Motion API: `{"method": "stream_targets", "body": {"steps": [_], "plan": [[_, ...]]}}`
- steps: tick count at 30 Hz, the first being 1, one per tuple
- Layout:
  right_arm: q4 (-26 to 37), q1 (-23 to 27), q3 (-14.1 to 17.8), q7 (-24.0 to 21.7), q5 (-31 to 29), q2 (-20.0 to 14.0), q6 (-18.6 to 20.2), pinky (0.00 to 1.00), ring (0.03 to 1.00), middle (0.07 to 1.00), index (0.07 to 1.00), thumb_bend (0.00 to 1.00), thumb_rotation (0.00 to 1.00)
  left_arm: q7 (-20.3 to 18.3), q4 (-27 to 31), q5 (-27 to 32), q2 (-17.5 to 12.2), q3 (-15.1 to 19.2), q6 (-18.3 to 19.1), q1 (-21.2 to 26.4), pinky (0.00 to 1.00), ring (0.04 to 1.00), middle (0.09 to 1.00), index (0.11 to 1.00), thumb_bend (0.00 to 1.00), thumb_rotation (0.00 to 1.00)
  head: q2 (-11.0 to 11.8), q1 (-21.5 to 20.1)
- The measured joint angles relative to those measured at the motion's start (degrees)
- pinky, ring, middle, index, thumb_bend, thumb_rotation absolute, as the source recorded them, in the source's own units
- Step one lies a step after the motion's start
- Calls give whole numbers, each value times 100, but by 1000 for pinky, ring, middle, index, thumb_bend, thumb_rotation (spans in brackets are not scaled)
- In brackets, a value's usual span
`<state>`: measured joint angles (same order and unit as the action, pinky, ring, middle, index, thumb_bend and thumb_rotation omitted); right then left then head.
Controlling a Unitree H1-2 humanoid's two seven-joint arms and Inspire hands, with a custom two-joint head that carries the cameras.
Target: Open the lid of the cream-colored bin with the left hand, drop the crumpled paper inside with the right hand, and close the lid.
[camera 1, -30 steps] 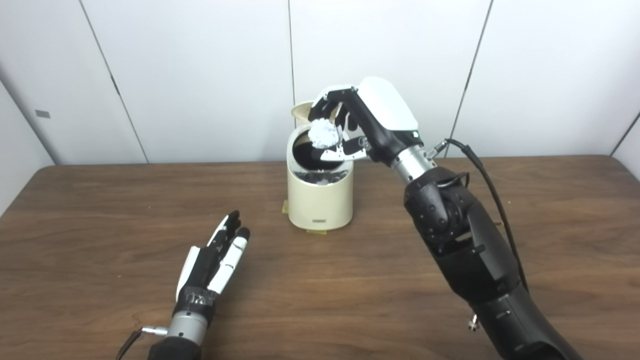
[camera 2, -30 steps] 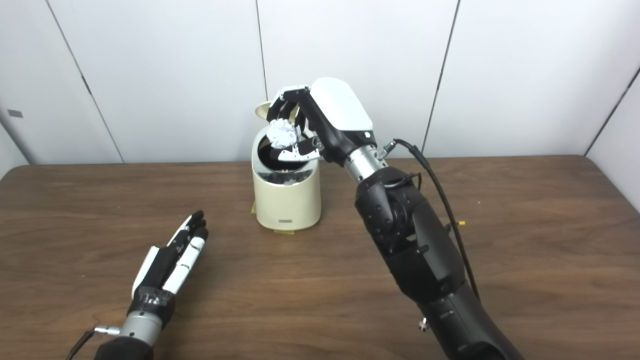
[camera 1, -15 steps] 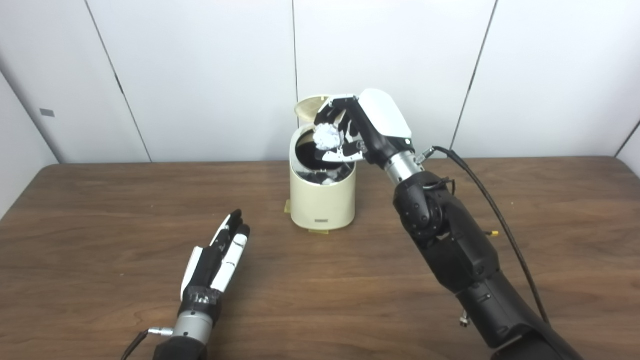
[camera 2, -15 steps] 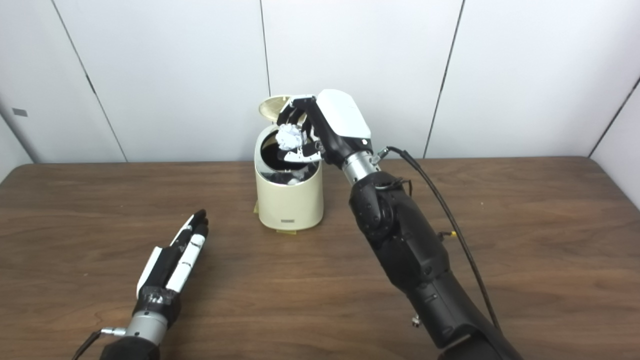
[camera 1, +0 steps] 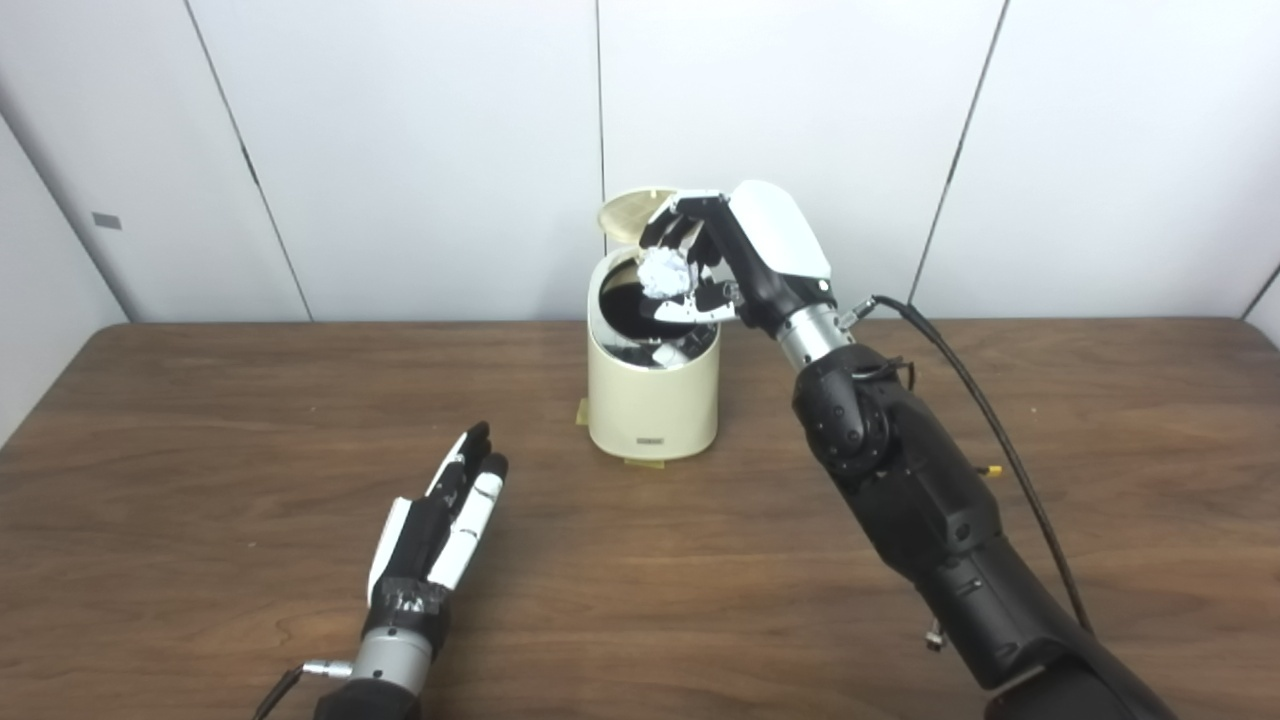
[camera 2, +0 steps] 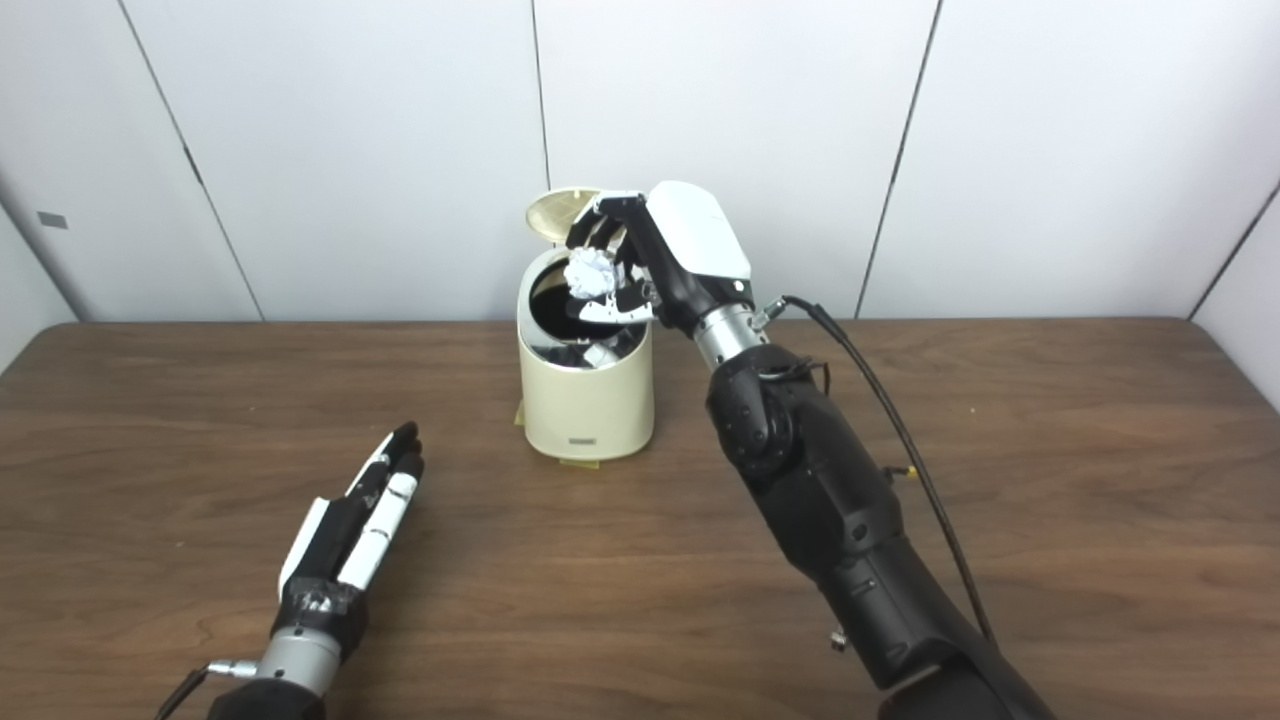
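Right hand [camera 1: 725,255] lowered toward cream bin [camera 1: 654,400], clutching white crumpled paper [camera 1: 665,272], lid [camera 1: 630,210] up, left hand [camera 1: 440,525] flat, empty.

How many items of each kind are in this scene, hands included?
Cream-colored bin, its lid up: 1
Crumpled paper, held over the bin's opening: 1
Robot hands, left hand and right hand: 2
Table: 1
Total: 5

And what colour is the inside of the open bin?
Black inside the cream bin, clearest in the left eye view.
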<state>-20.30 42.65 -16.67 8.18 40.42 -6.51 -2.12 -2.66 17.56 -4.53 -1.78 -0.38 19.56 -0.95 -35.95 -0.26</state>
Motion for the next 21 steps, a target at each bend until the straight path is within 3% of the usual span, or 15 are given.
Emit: {"method": "stream_targets", "body": {"steps": [2,5,17,18,19,21], "plan": [[84,0,-57,-137,52,-11,105,448,514,600,505,520,101,39,0,-55,10,-27,-2,0,1000,1000,973,1000,574,790,0,-9],[190,0,-150,-324,124,-31,219,502,582,642,495,524,139,80,-1,-113,20,-55,-2,0,1000,1000,982,999,577,805,-9,-35],[327,0,-220,-782,132,-183,245,581,655,678,494,524,144,91,-61,-187,43,-90,-92,-11,1000,1000,970,994,584,801,-35,-70],[345,0,-220,-815,133,-194,248,583,656,677,575,755,146,90,-61,-192,42,-93,-94,-11,1000,1000,976,995,589,805,-35,-70],[355,0,-220,-829,135,-204,249,583,656,677,603,834,146,90,-62,-197,41,-96,-96,-12,1000,1000,977,995,593,804,-35,-70],[355,0,-220,-839,138,-217,253,588,656,675,627,898,146,90,-62,-204,42,-98,-98,-13,1000,1000,974,995,597,799,-35,-70]]}}
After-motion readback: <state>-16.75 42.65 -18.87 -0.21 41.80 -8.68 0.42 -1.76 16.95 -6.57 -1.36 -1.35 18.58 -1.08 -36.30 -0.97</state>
